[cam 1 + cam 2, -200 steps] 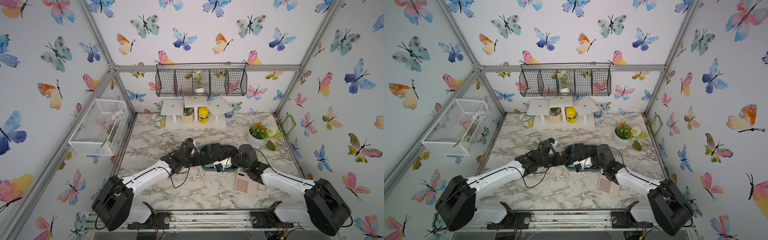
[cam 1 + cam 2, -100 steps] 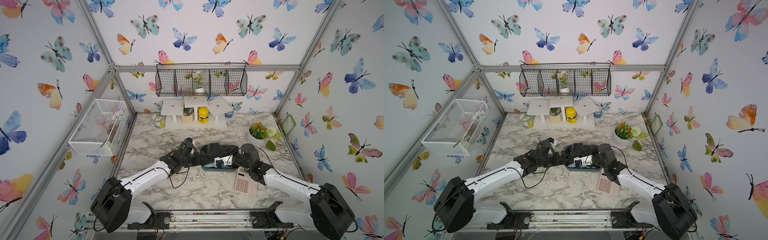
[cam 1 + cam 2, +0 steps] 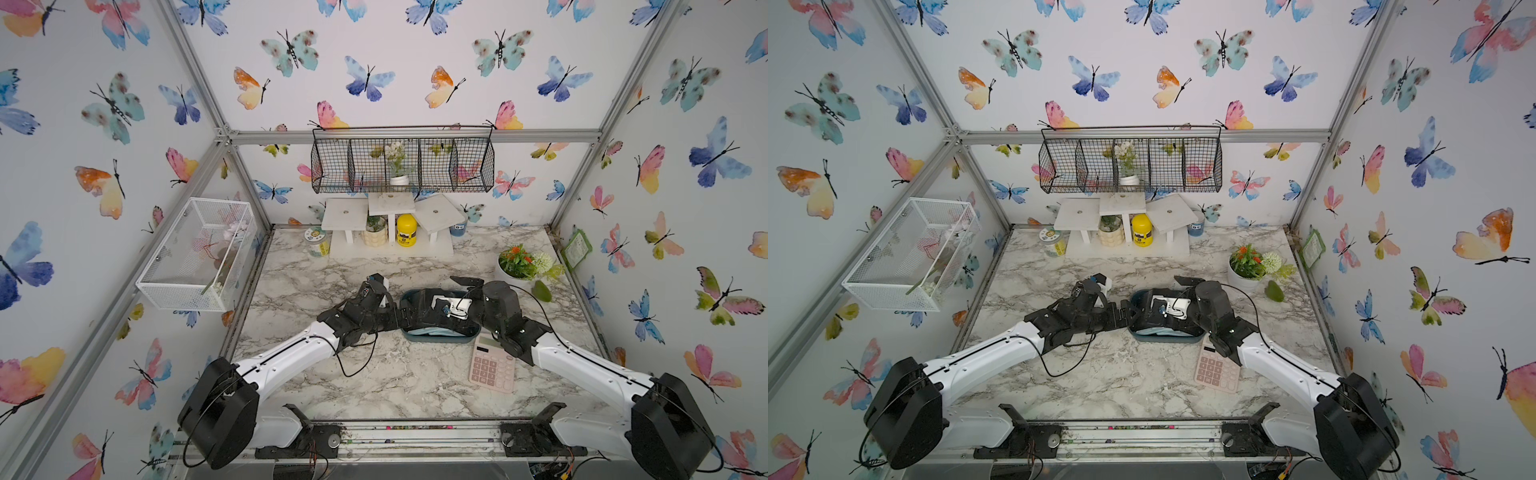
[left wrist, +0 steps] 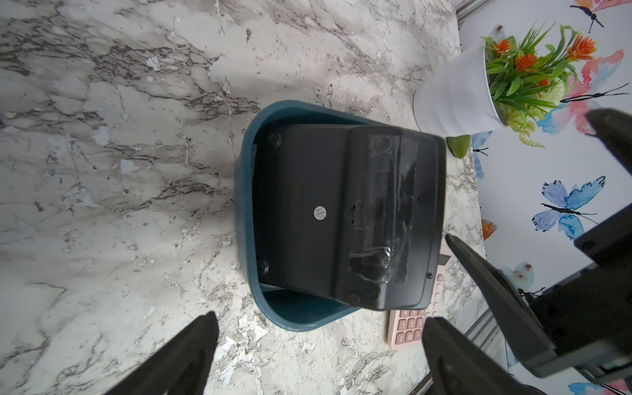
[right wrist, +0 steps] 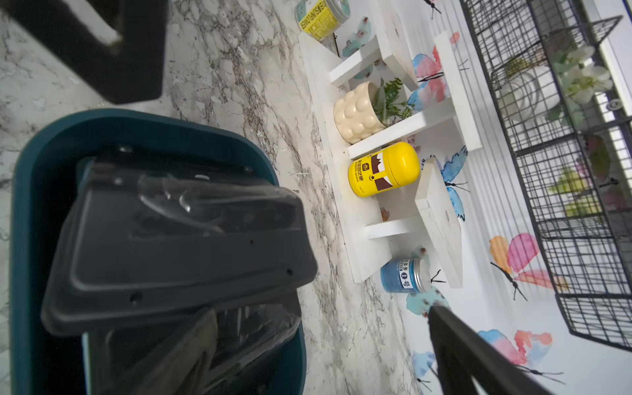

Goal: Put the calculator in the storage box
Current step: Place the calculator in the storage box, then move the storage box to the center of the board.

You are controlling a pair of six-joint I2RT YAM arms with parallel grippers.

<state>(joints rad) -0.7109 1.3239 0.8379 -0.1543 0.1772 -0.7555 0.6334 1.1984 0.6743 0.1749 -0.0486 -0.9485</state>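
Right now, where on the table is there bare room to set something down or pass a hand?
Free: marble between the white riser and the storage box; the front strip between the arms, left of the pink calculator. Crowded: around the box, with left tool, right tool and plant pot.

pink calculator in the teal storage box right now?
No, the pink calculator lies flat on the marble table, just outside the storage box.
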